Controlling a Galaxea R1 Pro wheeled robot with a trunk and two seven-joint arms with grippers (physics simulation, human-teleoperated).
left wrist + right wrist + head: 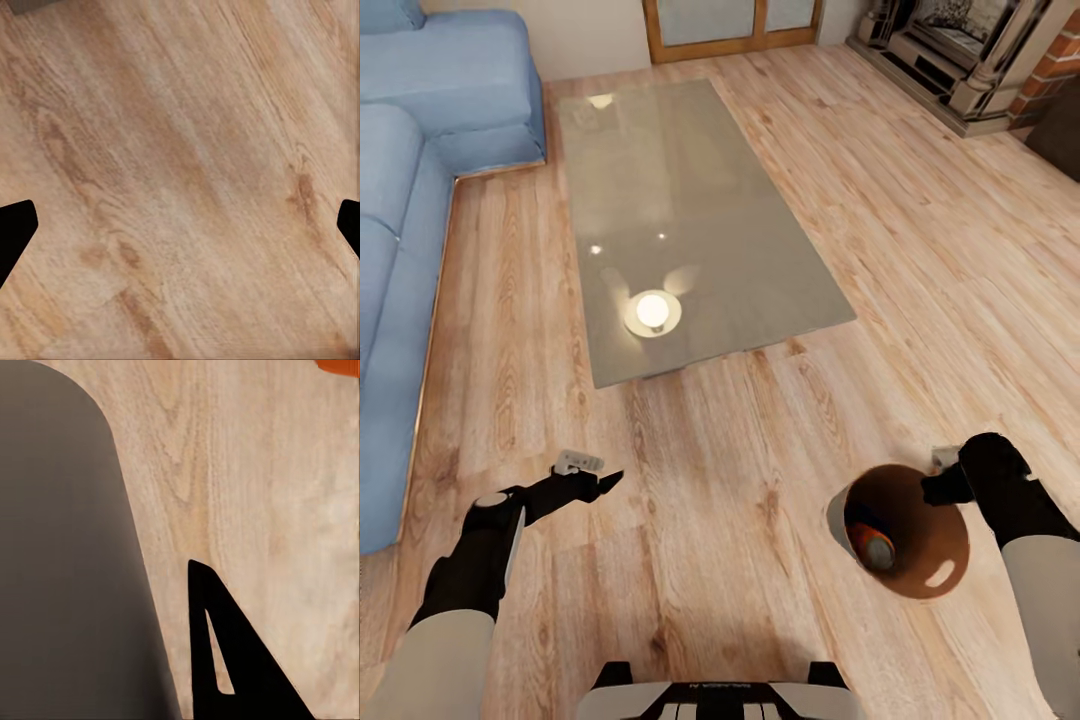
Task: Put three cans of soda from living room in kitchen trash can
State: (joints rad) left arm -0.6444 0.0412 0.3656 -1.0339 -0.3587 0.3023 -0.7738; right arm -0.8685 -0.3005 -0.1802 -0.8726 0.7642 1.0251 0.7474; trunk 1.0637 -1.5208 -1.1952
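The tash can, grey outside and glossy brown inside, hangs tilted above the wood floor at the lower right. My right gripper is shut on its far rim. In the right wrist view one black finger lies beside the bin's grey wall. A can of soda, orange with a grey end, lies inside the bin; I cannot tell whether others lie under it. My left gripper hangs open and empty over bare floor at the lower left, and its wrist view shows the left gripper with both tips wide apart.
A low glass-topped coffee table stands ahead, with a lamp's reflection on it. The blue sofa runs along the left. The brick fireplace is at the far right. An orange patch shows at the corner of the right wrist view.
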